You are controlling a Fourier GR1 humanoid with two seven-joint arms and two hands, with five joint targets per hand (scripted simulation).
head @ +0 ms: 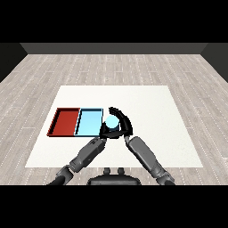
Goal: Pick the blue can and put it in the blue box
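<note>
The light blue can stands just right of the light blue tray, near that tray's right rim. My right hand is shut on the can, its fingers arching around the right and far side. My left hand sits close below and left of the can, beside the right hand; whether it touches the can is hidden. The can's lower part is hidden behind both hands.
A red tray lies touching the blue tray's left side. Both trays hold nothing. The white table stretches right and far of the hands, and wooden floor surrounds it.
</note>
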